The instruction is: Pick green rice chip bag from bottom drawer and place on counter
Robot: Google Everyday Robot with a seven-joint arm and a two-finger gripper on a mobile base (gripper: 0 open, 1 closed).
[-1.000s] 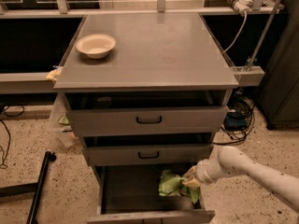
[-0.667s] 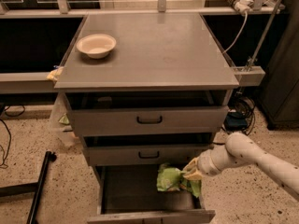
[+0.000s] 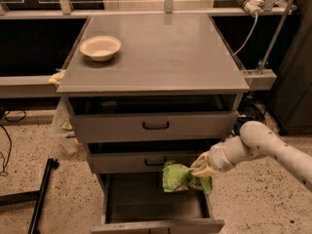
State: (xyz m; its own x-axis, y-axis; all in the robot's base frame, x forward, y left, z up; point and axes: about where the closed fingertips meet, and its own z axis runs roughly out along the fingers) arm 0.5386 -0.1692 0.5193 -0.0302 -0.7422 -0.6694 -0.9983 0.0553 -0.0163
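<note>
Item 1: black floor bar [image 3: 41,194], lying on the speckled floor well to the left of the bottom drawer [image 3: 146,201]. Item 2: white bowl [image 3: 100,48], upright, high above the bottom drawer and to its left, standing on the left part of the bench [image 3: 165,57]. Item 3: the bench, flat grey top directly above the bottom drawer and wider than it. Item 4: two shallower drawers with black handles, upper drawer [image 3: 112,126] and middle drawer [image 3: 122,162], stacked just above the bottom drawer, both slightly pulled out. Item 5: the bottom drawer, pulled far out, grey interior exposed. Item 6: green rice chip bag [image 3: 174,177], crumpled, held in the air above the right rear part of the bottom drawer, level with the middle drawer's front, clear of the drawer floor. Item 7: claw [image 3: 200,168], over the bottom drawer's right side, closed on the bag's right edge; the bag juts out to the claw's left. Item 8: white arm [image 3: 265,147], reaching in from the right of the bottom drawer.
</note>
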